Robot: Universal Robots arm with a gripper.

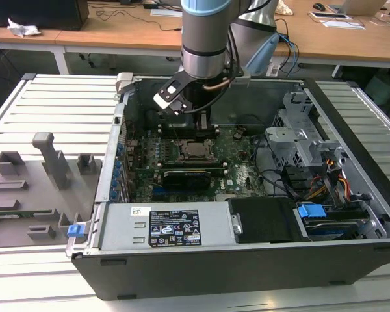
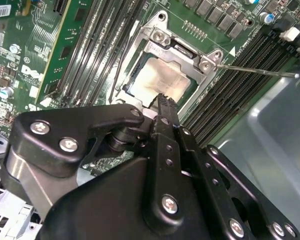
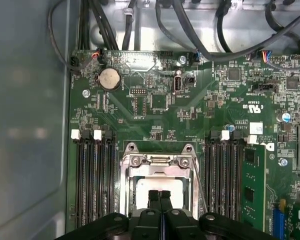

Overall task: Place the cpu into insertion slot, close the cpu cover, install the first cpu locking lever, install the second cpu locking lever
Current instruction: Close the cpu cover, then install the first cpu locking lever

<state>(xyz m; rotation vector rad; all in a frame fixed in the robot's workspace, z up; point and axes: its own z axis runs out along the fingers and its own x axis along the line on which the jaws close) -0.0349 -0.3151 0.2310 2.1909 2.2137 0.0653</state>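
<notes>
Open computer case (image 1: pixel 247 263) on the slatted counter (image 1: pixel 52 104), with the arm (image 1: pixel 207 39) reaching down into it over the motherboard (image 3: pixel 155 110). The gripper (image 3: pixel 160 196) hangs directly above the insertion slot (image 1: pixel 196 151), between the two banks of memory slots (image 3: pixel 92 180). The jaws are clenched tip against tip with nothing between them, and in both wrist views the tips sit just over the near edge of the socket. Whether they touch it cannot be told. The cpu (image 2: pixel 160 82) lies seated in the slot, its pale metal top showing through the square cut-out. The cpu cover (image 3: pixel 160 161) appears to lie flat down around it, so I judge steps one and two done. As for the levers, one locking lever (image 2: pixel 255 70) shows in the second wrist view as a thin bright rod angled out across the neighbouring memory slots — swung away from the socket, which reads as not yet latched. A second wire (image 2: pixel 114 82) runs along the opposite side of the frame; its state is unclear. Lever work appears to remain — at least one, possibly both.
</notes>
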